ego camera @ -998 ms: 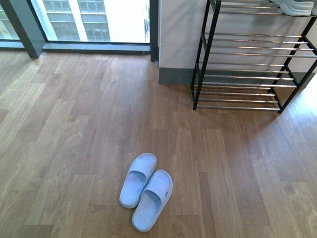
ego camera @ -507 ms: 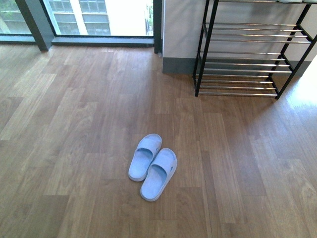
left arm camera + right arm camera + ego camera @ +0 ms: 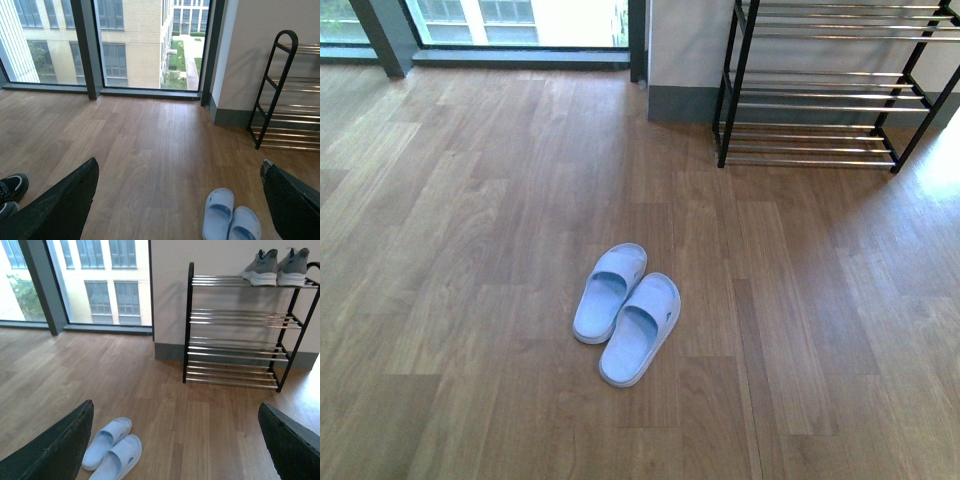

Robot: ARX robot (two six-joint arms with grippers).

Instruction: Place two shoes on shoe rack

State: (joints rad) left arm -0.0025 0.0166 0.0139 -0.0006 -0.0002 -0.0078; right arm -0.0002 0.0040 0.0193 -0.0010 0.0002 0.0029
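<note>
Two light blue slide slippers lie side by side on the wooden floor: the left one (image 3: 609, 292) and the right one (image 3: 641, 328). They also show in the left wrist view (image 3: 218, 214) and in the right wrist view (image 3: 106, 442). The black-framed shoe rack (image 3: 820, 90) with chrome rods stands against the wall at the far right; it also shows in the right wrist view (image 3: 240, 330) and the left wrist view (image 3: 282, 100). My left gripper (image 3: 180, 200) is open and empty above the floor. My right gripper (image 3: 175, 440) is open and empty. Neither arm shows in the front view.
A pair of grey sneakers (image 3: 277, 267) sits on the rack's top shelf. A black shoe (image 3: 11, 187) lies on the floor at the edge of the left wrist view. Floor-to-ceiling windows (image 3: 520, 20) and a dark pillar (image 3: 380, 35) line the far wall.
The front view has shifted: the slippers now sit higher and nearer the middle of the picture, and the rack has slid toward the top edge. The slippers' pose on the floor is unchanged.
</note>
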